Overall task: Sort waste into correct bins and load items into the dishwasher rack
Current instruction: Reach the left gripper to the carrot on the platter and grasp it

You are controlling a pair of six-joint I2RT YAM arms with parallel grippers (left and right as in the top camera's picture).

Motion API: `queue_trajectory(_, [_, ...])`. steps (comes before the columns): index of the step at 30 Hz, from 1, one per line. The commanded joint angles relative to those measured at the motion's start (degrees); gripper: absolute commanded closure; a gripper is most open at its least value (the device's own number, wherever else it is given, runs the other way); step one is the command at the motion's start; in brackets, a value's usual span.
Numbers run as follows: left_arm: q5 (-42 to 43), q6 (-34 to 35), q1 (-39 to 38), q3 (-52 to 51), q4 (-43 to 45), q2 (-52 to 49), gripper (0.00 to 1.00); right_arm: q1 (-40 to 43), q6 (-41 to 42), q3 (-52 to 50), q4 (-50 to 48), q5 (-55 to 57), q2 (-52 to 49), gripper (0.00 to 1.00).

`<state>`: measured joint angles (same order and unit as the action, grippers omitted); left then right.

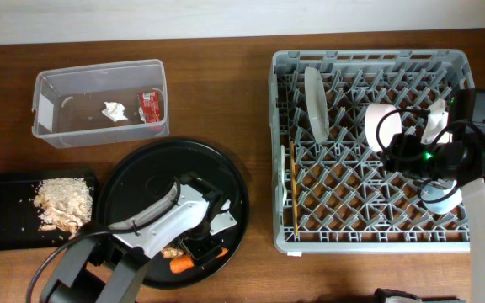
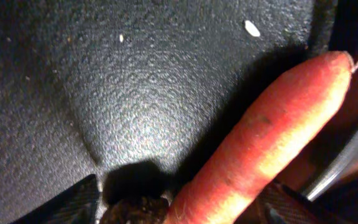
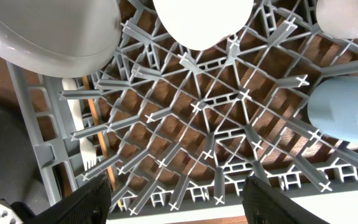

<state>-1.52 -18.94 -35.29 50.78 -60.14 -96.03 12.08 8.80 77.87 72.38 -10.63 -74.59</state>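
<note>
Two spread fingers of the left gripper (image 2: pixel 182 202) are set astride the long orange carrot (image 2: pixel 260 143) on the round black tray (image 2: pixel 104 93); it lies aslant, brown lump (image 2: pixel 135 213) between them too. Fingers of the right gripper (image 3: pixel 176 202) are held apart over the grey pegged rack (image 3: pixel 185 124).

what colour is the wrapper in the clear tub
Red. The wrapper lies in the clear tub and shows best in the overhead view.

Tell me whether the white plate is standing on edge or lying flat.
Standing on edge: from overhead the plate shows only as a narrow sliver between pegs of the rack.
</note>
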Motion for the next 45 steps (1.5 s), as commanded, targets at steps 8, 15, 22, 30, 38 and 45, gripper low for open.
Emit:
queue_trajectory(8, [2.0,0.1,-0.2,-1.8,3.6,-0.3,0.51,0.3,-0.4,-0.1,-0.1,0.3,-0.2,0.29])
queue_trajectory(15, [-1.4,0.1,-0.2,-1.0,4.1,-0.3,0.57,0.3,-0.4,-0.1,-0.1,0.3,-0.2,0.29])
queue_trajectory(22, [-13.6,0.1,-0.2,5.2,0.4,-0.3,0.67,0.3,-0.4,-0.1,0.3,0.3,-0.2,0.30])
queue_trajectory(30, [-20.8,0.3,-0.2,11.8,-4.0,-0.3,0.90,0.3,-0.4,-0.1,0.3,0.3,-0.2,0.30])
queue_trajectory(38, [-5.0,12.2,-0.2,14.3,-6.6,-0.3,0.66,0.3,-0.4,-0.1,0.3,0.3,-0.2,0.30])
queue_trajectory(45, [9.8,24.7,-0.2,10.5,-6.6,-0.3,0.41,0.3,-0.4,-0.1,0.3,0.3,-0.2,0.30])
